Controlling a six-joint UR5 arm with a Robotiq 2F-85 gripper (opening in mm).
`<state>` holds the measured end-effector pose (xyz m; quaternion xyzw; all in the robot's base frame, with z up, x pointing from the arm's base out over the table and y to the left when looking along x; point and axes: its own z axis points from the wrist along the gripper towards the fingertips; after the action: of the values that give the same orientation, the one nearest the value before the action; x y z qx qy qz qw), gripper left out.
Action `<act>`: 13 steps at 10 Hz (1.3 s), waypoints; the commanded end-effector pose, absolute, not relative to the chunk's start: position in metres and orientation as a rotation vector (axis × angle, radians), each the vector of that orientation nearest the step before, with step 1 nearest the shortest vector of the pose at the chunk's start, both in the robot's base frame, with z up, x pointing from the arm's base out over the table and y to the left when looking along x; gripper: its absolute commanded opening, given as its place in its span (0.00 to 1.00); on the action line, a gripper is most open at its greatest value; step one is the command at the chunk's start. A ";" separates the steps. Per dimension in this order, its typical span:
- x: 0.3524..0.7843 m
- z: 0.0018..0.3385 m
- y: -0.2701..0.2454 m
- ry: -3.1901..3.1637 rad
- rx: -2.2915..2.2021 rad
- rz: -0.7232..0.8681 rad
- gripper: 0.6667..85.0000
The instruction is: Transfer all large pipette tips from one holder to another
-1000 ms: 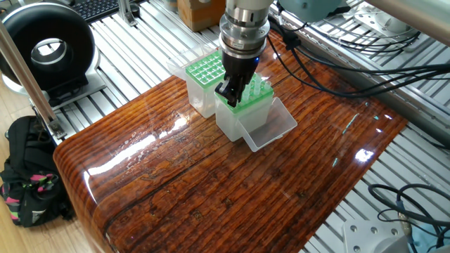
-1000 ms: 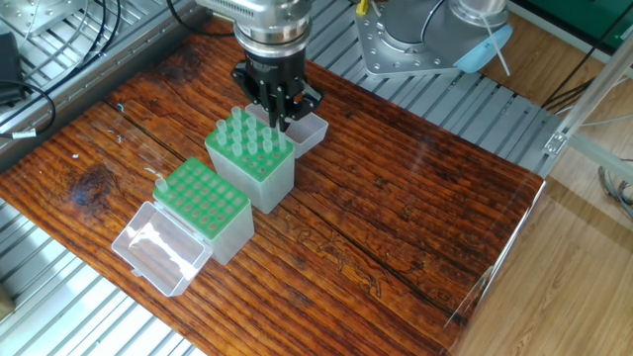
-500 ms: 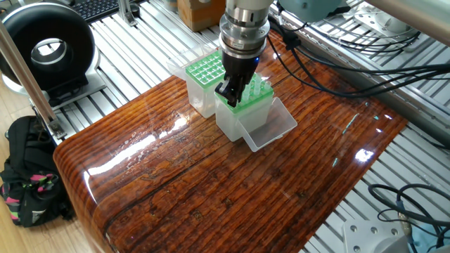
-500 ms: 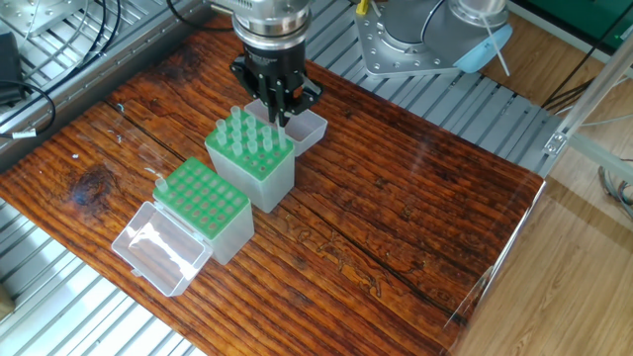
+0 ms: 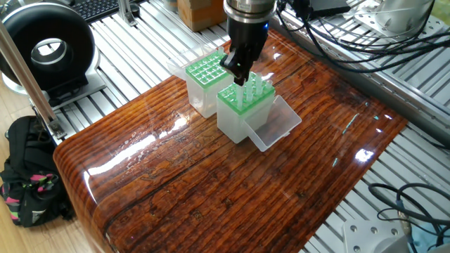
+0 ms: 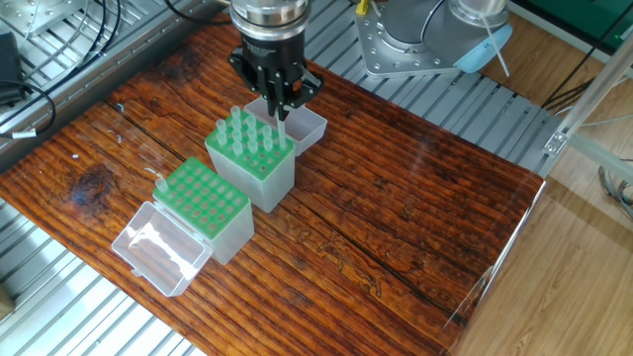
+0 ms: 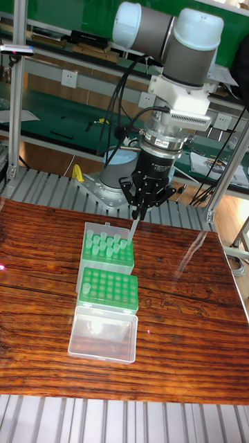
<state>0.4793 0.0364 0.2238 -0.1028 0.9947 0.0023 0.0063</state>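
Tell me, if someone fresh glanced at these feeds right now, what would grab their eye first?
Probably the two-finger gripper, raised above the table with one translucent whitish pipette tip hanging from it, its point just over the green-topped holder that bristles with tips. Next, the second green-topped holder standing beside it, its holes showing just one tip sticking up, with its clear hinged lid lying open on the glossy dark wooden tabletop.

Two fixed views high, angled down onto wooden table [image 5: 211, 176] from opposite sides, mid distance. Tall fixed view lower, near-frontal, facing arm base [image 7: 114, 181] across table. All three share two green-topped holders [image 6: 223, 188] and gripper [image 7: 143, 208] above them.
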 end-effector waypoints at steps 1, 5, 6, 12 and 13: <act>0.483 0.235 0.038 3.110 -0.320 0.030 0.09; 0.487 0.247 0.038 3.111 -0.300 0.035 0.09; 0.487 0.249 0.039 3.111 -0.298 0.037 0.09; 0.485 0.260 0.036 3.111 -0.298 0.042 0.09; 0.484 0.263 0.035 3.113 -0.298 0.042 0.09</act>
<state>0.4852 0.0340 0.2559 -0.0953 0.9954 0.0070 0.0061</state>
